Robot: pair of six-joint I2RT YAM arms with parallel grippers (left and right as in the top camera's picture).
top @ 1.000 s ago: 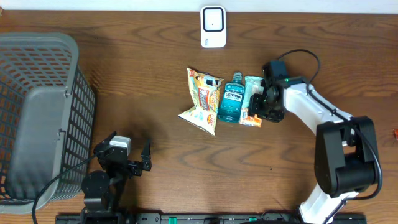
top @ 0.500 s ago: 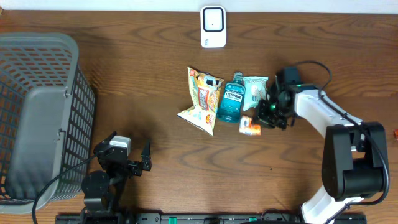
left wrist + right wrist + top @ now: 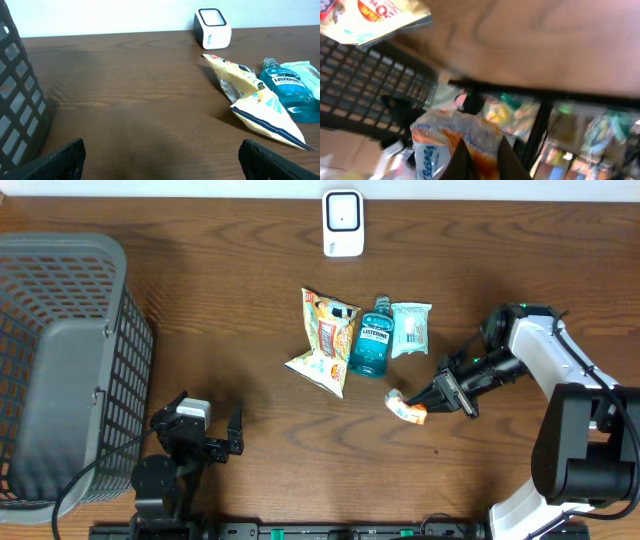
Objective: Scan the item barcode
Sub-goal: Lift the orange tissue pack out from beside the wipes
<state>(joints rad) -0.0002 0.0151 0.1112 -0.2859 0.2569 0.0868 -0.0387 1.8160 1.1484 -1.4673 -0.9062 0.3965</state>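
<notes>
My right gripper (image 3: 437,398) is shut on a small orange-and-white packet (image 3: 405,407), held in front of the row of items. In the right wrist view the packet (image 3: 445,145) sits pinched between my dark fingers (image 3: 461,159). On the table lie a chips bag (image 3: 323,340), a blue Listerine bottle (image 3: 373,338) and a green-and-white packet (image 3: 411,328). The white scanner (image 3: 343,223) stands at the back edge. My left gripper (image 3: 165,165) rests open at the front left, nothing between its fingers.
A large grey mesh basket (image 3: 60,370) fills the left side of the table. The left wrist view shows the scanner (image 3: 212,28), the chips bag (image 3: 250,95) and the bottle (image 3: 290,90) far ahead to the right.
The right gripper shut on the orange-and-white packet and carried it out of the row, toward the front. The left arm has not moved.
</notes>
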